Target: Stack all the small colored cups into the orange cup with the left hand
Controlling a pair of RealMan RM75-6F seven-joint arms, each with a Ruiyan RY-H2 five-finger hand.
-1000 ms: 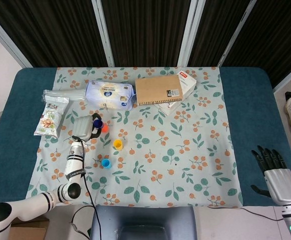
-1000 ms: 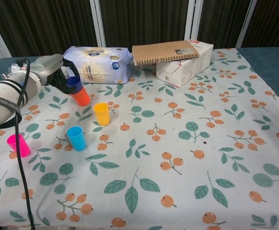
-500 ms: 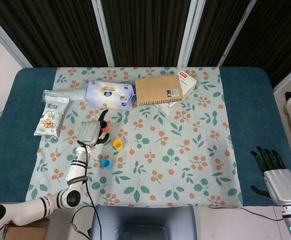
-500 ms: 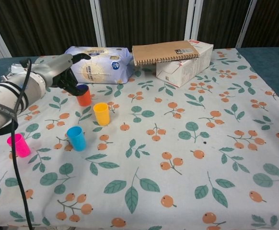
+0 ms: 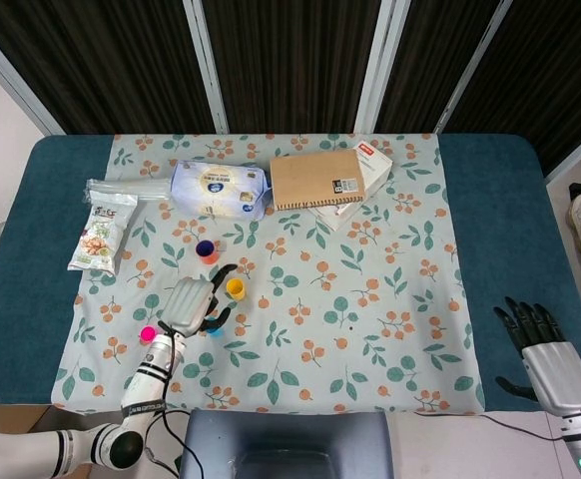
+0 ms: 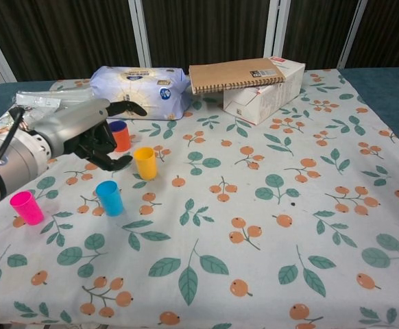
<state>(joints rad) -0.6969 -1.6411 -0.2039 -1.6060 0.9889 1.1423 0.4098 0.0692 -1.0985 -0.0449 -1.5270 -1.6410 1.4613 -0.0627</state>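
The left robot hand (image 6: 93, 133) hovers low over the tabletop (image 6: 268, 226) with its fingers spread apart and nothing in its grasp. In the head view this left robot hand (image 5: 191, 304) hangs between the pink cup (image 5: 148, 334) and the yellow cup (image 5: 236, 288), partly covering the light blue cup (image 5: 214, 323). In the chest view its dark fingertips reach toward the yellow cup (image 6: 144, 163), just beside it and apart from it. The light blue cup (image 6: 109, 198) stands upright below the hand, and the pink cup (image 6: 27, 208) stands further left.

Just behind the hand stands the orange cup (image 6: 120, 136), upright, with a dark blue cup (image 6: 118, 126) nested inside it so that only the blue rim shows. From above, the orange cup (image 5: 207, 250) sits in front of the white tissue pack (image 5: 219, 189).

The right robot hand (image 5: 542, 344) hovers at the tabletop's far right edge, fingers extended and apart, holding nothing.

Along the back lie a snack packet (image 5: 99, 238), a brown notebook (image 5: 315, 179) and a white box (image 5: 373, 163) beneath it.
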